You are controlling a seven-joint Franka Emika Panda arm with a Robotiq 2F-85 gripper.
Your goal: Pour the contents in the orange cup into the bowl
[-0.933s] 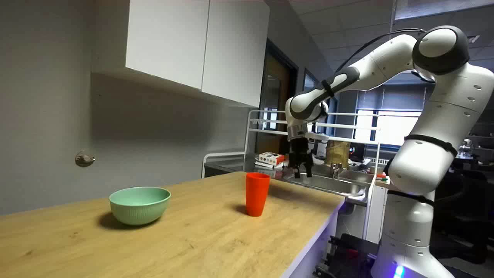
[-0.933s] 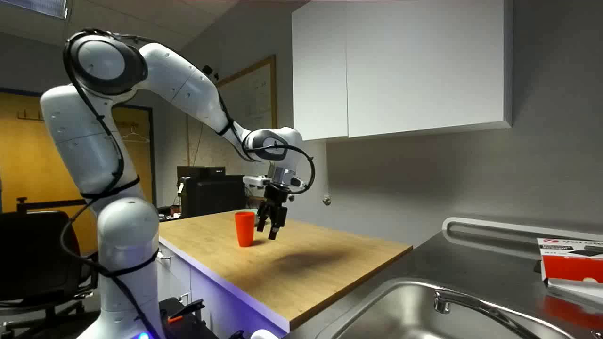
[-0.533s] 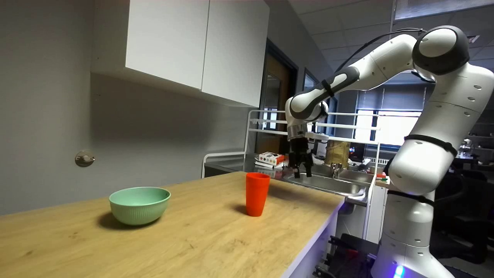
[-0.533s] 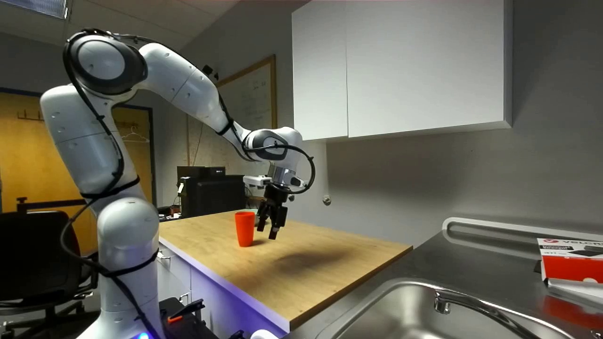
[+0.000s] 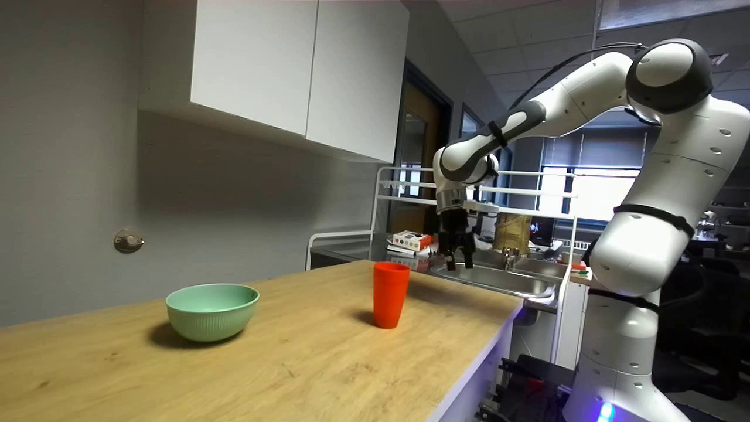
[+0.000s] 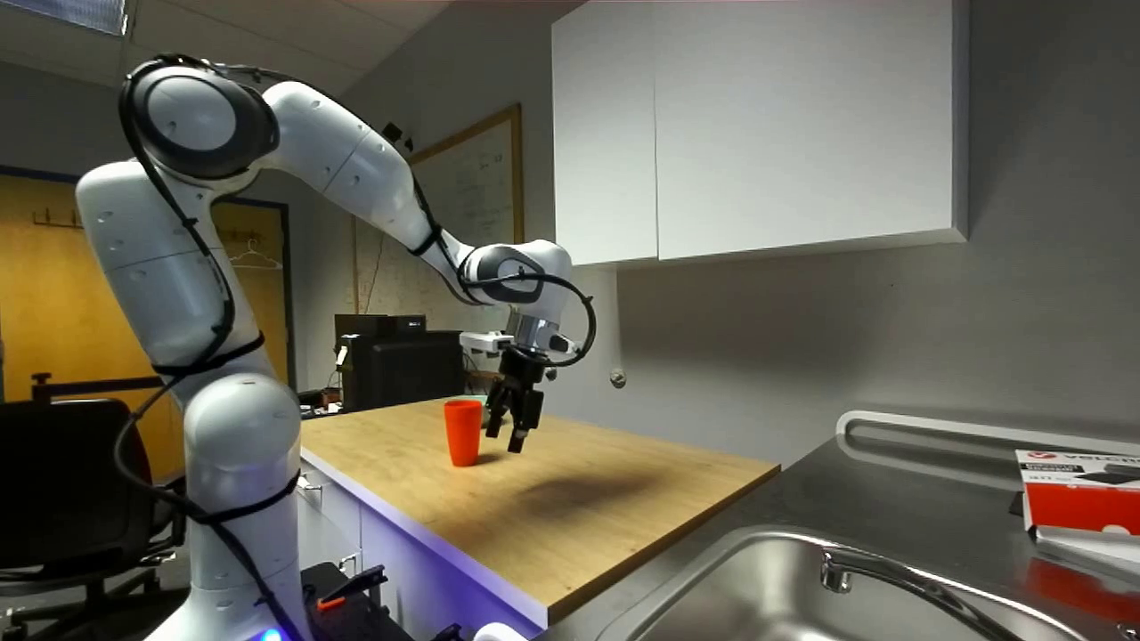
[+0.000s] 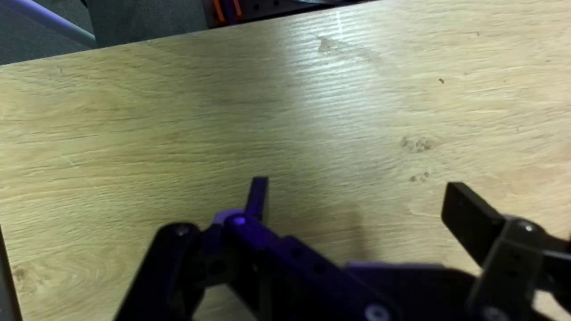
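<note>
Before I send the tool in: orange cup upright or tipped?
Upright. In both exterior views the orange cup stands on its narrower end on the wooden countertop, wider end up.

We see a plain grey wall (image 5: 70, 187), and a big white cupboard (image 5: 252, 64) with flat doors hangs high on it. A dark shadow (image 5: 228, 170) lies on the wall under the cupboard. Below, we have a light brown wooden counter top (image 5: 263, 375), with a shiny steel sink (image 6: 775, 588) past its end. In an exterior view, a bright window (image 5: 606, 196) glows under a grey blind (image 5: 592, 149) far back. In an exterior view, we find a brown-framed whiteboard (image 6: 476, 187), a yellow-brown wooden door (image 6: 36, 303) and a black office chair (image 6: 71, 481).
</note>
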